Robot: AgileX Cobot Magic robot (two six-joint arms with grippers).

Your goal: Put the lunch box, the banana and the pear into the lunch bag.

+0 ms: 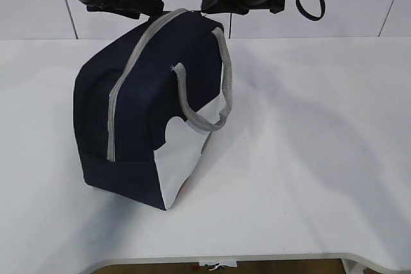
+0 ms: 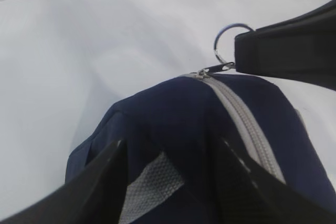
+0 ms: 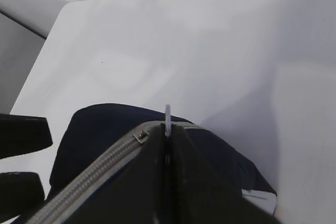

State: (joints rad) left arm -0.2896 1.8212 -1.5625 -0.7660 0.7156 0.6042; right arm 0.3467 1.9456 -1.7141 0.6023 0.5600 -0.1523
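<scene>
The right pincer (image 3: 167,145) is clamped on the ring pull (image 3: 167,121) of the zipped lunch bag (image 1: 138,133) on the tabletop (image 1: 308,158), the left pincer (image 2: 173,182) gapes astride it; nothing visibly packed.

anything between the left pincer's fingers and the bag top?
Nothing separate: in the left wrist view the open left pincer straddles the navy-blue fabric lunch bag, with only its grey strap handle between the fingers.
</scene>
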